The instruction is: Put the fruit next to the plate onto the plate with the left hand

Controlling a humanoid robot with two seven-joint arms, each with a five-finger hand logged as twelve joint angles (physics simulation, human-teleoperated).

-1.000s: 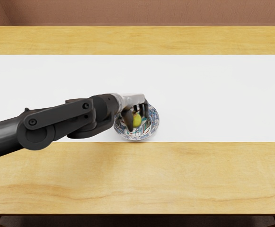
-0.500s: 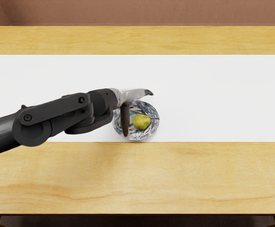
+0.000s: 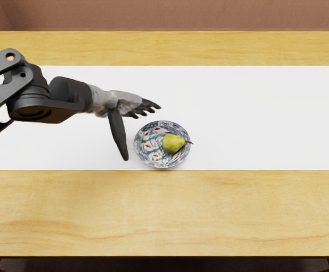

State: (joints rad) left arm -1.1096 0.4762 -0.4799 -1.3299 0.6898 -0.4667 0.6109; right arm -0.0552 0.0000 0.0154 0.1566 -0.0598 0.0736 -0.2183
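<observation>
table: big wooden table (image 3: 164, 215), runs the whole width, nothing fancy
runner: wide white strip (image 3: 255, 113) laid left to right across the middle of it
left arm: dark arm (image 3: 45, 99) coming in from the left edge, over the far-left part of the runner
left hand: the left hand (image 3: 122, 107) is opened out and holds nothing, fingers (image 3: 147, 106) stretched toward the right, thumb (image 3: 119, 136) sticking out toward the near side. It sits just left and a bit far of the plate, not touching it as far as I can tell
plate: small patterned plate (image 3: 147, 148) near the runner's near edge, about mid-table
fruit: yellow-green pear (image 3: 173, 143) lying on the plate, a bit right of its middle
step: looks to me like the placing is done, pear's on, hand is off it
next: I'd say just pull the arm away to the left, keeping that thumb from clipping the plate rim
right arm: doesn't show at all
</observation>
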